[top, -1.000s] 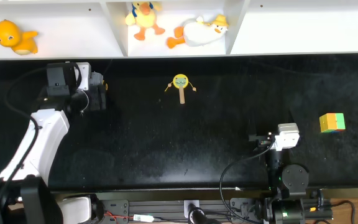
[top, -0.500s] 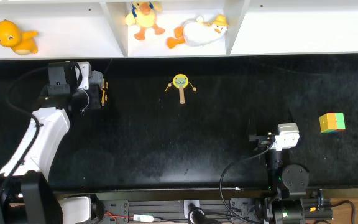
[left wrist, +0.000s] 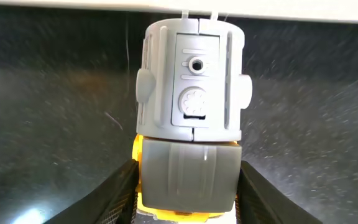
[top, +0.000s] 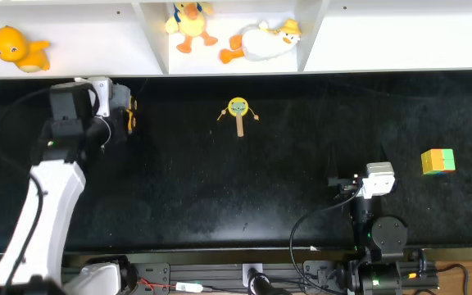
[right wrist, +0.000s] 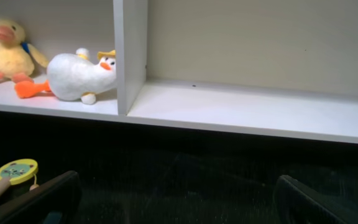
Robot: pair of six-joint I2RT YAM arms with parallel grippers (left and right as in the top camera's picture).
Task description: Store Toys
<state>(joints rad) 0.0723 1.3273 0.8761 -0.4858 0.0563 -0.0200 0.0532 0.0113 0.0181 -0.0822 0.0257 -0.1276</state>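
Observation:
My left gripper (top: 115, 115) is shut on a grey and yellow toy truck (left wrist: 191, 112), held at the left of the black table close to the white shelf (top: 138, 65). In the left wrist view the fingers (left wrist: 120, 194) clamp the truck's yellow base, and its grey drum points toward the shelf edge. My right gripper (top: 374, 180) is raised near the front right, open, with nothing between its fingers (right wrist: 39, 199). A yellow rattle drum with a wooden handle (top: 238, 111) lies at the table's middle back. A multicoloured cube (top: 437, 161) rests at the right.
The shelf's left bay holds a yellow duck (top: 19, 47). The middle bay holds a yellow plush duck (top: 190, 23) and a white plush goose (top: 262, 41). The right bay (right wrist: 247, 106) stands bare. White dividers (right wrist: 129, 56) separate the bays.
The left gripper has lifted the toy truck a little. The right arm has stayed still.

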